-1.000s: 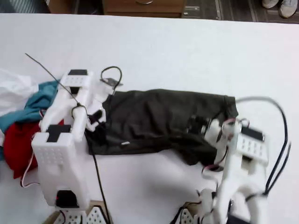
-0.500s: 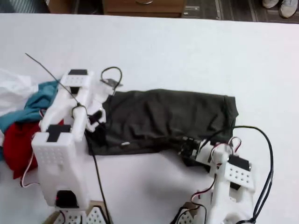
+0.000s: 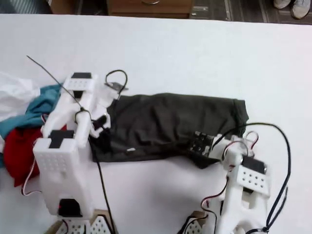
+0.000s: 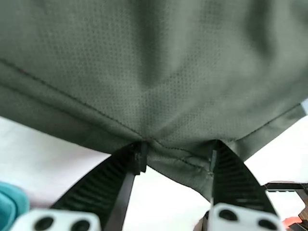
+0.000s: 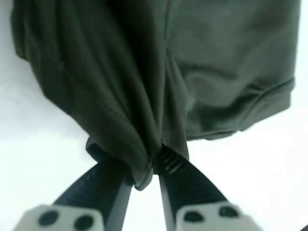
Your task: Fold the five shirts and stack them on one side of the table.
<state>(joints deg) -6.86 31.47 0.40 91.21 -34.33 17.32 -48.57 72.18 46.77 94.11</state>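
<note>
Looking down from the high view, the dark shirt (image 3: 161, 122) lies spread lengthwise across the middle of the white counter (image 3: 195, 53), with a pile of other shirts (image 3: 22, 131) bunched at the counter's left edge beside the left arm. The left gripper (image 3: 100, 124) sits at the shirt's left end, and the right gripper (image 3: 200, 145) is on its near edge toward the right end. In the left wrist view the left gripper (image 4: 178, 153) has its fingers apart, the stitched hem of the shirt (image 4: 154, 72) running across between their tips. In the right wrist view the right gripper (image 5: 153, 166) is clamped on a gathered bunch of the shirt (image 5: 202, 62), lifted slightly off the counter (image 5: 38, 159). To fold well from here, I would have the left gripper close on its hem before anything is carried, then have both ends lift level and travel together so the fold lands straight rather than twisted. Compared with a second ago, the right arm has dropped back from the shirt's right end to the near edge; the left arm has not moved.
</note>
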